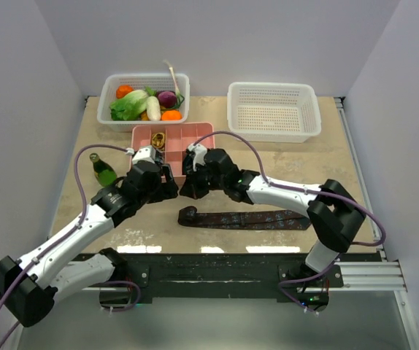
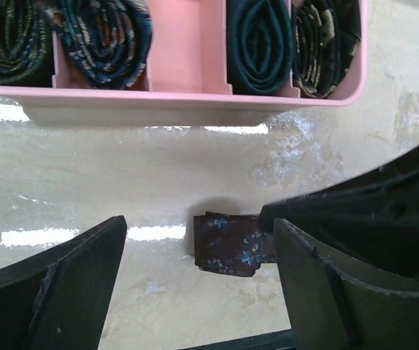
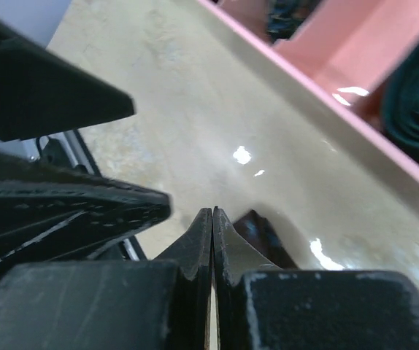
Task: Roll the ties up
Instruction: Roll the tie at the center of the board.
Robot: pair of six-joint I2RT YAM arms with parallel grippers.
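Ties lie in two places before you, right of the green glass bottle [image 1: 104, 171], whose label is too small to read. In the left wrist view, four sit as tight coils in the pink plastic compartment tray [image 2: 173, 98]: a dark green patterned coil [image 2: 9, 36], a navy coil with orange flecks [image 2: 107, 36], then a plain teal coil [image 2: 260, 44] and a black-and-tan patterned coil [image 2: 326, 44]. Another, a long maroon tie with small pale-blue flowers [image 1: 242, 219], lies flat on the beige table [image 1: 341, 168] near the arm bases, its left end folded over. Your left claw [image 2: 198, 226] stands wide open, holding nothing, that end showing between its fingers. Your right claw [image 3: 212, 240] is pressed fully closed well above the table.
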